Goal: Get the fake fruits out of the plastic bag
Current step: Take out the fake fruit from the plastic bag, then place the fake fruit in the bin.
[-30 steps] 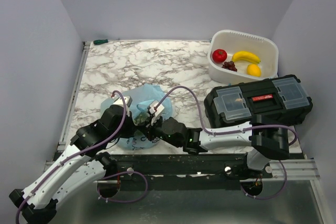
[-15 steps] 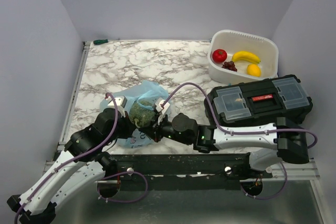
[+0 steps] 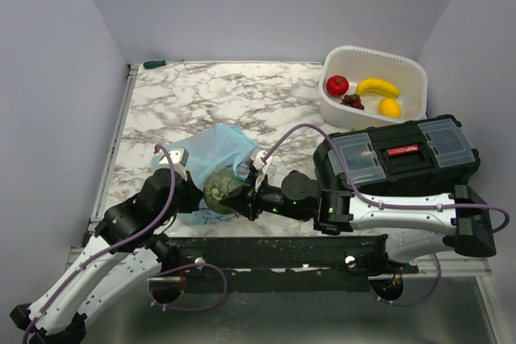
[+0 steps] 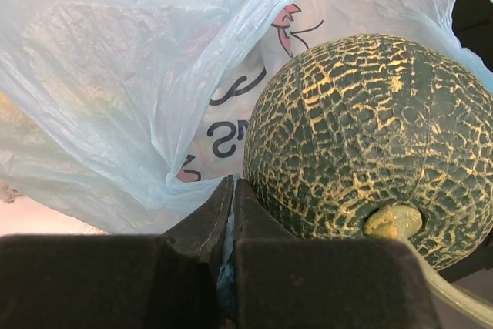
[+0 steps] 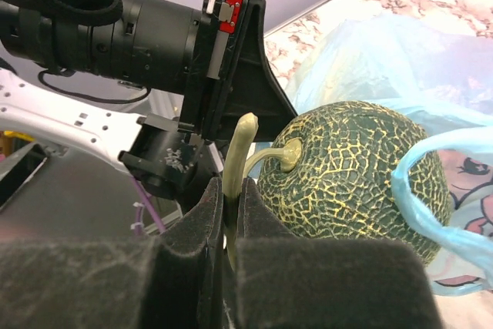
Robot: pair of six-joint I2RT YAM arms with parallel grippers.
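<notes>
Melon (image 5: 350, 167) tugged further out of bag (image 4: 115, 82), R pincer (image 5: 229, 190) nipping its stem (image 5: 240, 148), L pincer (image 4: 232, 194) pinching bag film, bag's near edge showing between arms.

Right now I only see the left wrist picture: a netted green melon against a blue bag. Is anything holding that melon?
Observer: Yes. The right gripper is shut on the melon by its curved stem.
Operator: Is it out yet?
Observer: Not quite; a handle of the bag loops across its side.
Operator: Where are the other fruits?
Observer: In a white tub at the table's far right: tomato, banana, citrus, grapes.
</notes>
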